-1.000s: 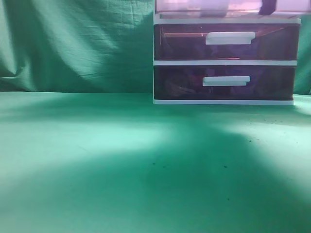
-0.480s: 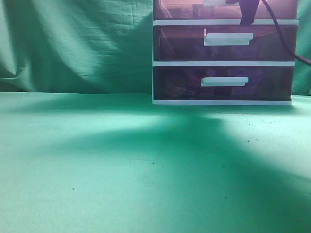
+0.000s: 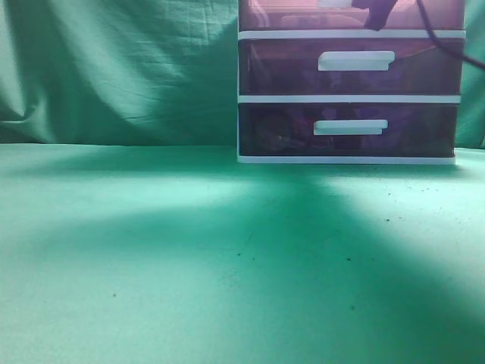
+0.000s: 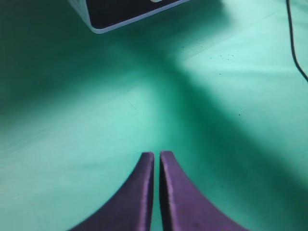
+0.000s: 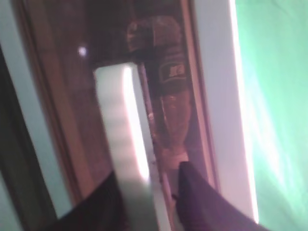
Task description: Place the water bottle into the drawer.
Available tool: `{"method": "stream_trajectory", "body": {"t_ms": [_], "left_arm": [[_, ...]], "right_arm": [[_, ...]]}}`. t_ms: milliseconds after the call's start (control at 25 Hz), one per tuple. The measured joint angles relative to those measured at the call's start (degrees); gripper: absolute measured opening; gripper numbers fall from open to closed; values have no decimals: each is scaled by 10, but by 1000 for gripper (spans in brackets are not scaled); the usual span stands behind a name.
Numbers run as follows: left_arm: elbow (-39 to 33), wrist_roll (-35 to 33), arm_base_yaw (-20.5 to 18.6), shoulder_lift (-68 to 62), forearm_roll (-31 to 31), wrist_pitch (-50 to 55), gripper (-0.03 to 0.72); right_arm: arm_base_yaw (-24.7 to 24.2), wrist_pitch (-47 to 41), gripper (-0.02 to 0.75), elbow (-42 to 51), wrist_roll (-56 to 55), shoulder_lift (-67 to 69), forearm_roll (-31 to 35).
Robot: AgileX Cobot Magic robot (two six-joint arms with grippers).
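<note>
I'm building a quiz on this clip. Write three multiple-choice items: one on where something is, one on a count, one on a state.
1. Where in the exterior view is the drawer unit?
A. upper right
B. lower left
C. bottom centre

2. How many darker purple drawers show in full below the top drawer?
A. none
B. two
C. five

3. How do the left gripper's fingers stand?
A. spread wide
B. clamped on a cup
C. closed together, holding nothing

Answers: 1 A, it stands at the back right of the green cloth. 2 B, each has a white handle. 3 C, the left wrist view shows the tips almost touching.
</note>
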State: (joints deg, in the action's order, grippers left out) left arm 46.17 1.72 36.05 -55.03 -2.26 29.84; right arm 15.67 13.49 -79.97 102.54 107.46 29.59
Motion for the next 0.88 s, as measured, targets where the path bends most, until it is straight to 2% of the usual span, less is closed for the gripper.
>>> {"method": "stream_trajectory", "body": {"t_ms": [40, 240, 440, 640, 800, 880], "left_arm": [[0, 0, 0, 0, 5, -1, 0], [0, 0, 0, 0, 16, -3, 0], [0, 0, 0, 3, 16, -4, 0], [-1, -35, 0, 63, -5, -17, 0], [-16, -92, 0, 167, -48, -12, 0], [-32, -106, 0, 224, -55, 2, 0]], "right_arm": [[-1, -21, 353, -1, -4, -4, 3], [-1, -156, 353, -1, -8, -44, 43], [-1, -234, 353, -1, -21, -119, 77], [-1, -406, 353, -1, -122, -217, 77], [-1, -565, 84, -2, -273, -301, 34], [-1, -627, 0, -2, -360, -341, 13]]}}
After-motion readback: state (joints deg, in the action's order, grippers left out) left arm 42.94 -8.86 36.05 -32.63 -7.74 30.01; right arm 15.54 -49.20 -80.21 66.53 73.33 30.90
